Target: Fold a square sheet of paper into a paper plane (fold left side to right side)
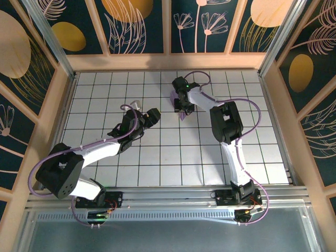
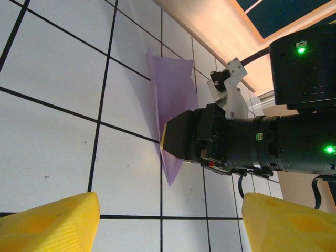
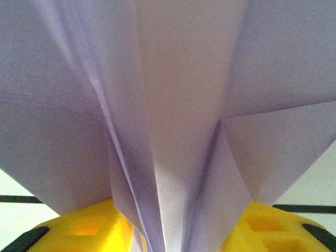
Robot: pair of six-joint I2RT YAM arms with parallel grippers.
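The square sheet of paper is folded into a narrow lavender paper plane (image 1: 182, 115) that lies on the white grid table (image 1: 210, 157), its pointed nose toward the near edge. In the left wrist view the paper plane (image 2: 170, 89) stretches away under my right gripper (image 2: 181, 139), which sits across its middle. From the right wrist, the plane's folds (image 3: 173, 105) run up between the yellow fingers (image 3: 79, 228), which stand apart on either side of the centre crease. My left gripper (image 1: 151, 116) hovers open just left of the plane, its yellow fingertips (image 2: 52, 223) apart with nothing between them.
Wooden frame walls with patterned panels (image 1: 168, 26) close in the table on three sides. A small white bracket (image 2: 229, 86) is mounted on my right gripper. Open grid tiles lie in front of both grippers, and an aluminium rail (image 1: 173, 197) runs along the near edge.
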